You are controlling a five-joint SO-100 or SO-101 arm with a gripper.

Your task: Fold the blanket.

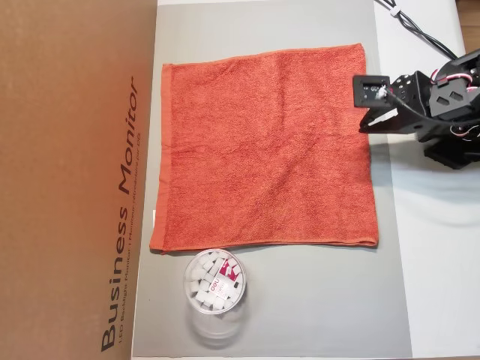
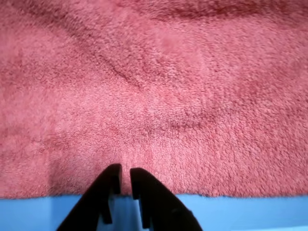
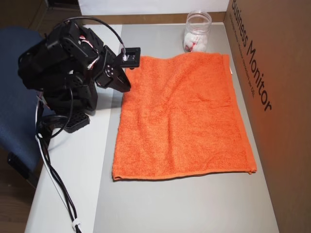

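Reaching for the hem: the step in hand looks like taking hold of the blanket's edge, with no fold yet made.
Cardboard box [image 1: 75,180]: along the left of an overhead view, printed "Business Monitor", close to the blanket's left hem.
Blanket [image 1: 262,150]: spread flat on the grey mat [image 1: 315,300], roughly square, all 4 hems visible in both overhead views.
Cup [image 1: 214,281]: clear, round, holding white pieces, just beside the blanket's near-left corner.
Doing it well: pinch the hem itself, not just the pile, then lift high enough to clear the cloth and carry it straight across to the left hem, so the edges line up.
Gripper [image 2: 124,179]: at the blanket's right hem; jaws almost together, a thin slit between them in the wrist view.
Hold: tips are just above the hem, and no cloth is pinched.
Arm [image 1: 442,105]: on the white table to the right.
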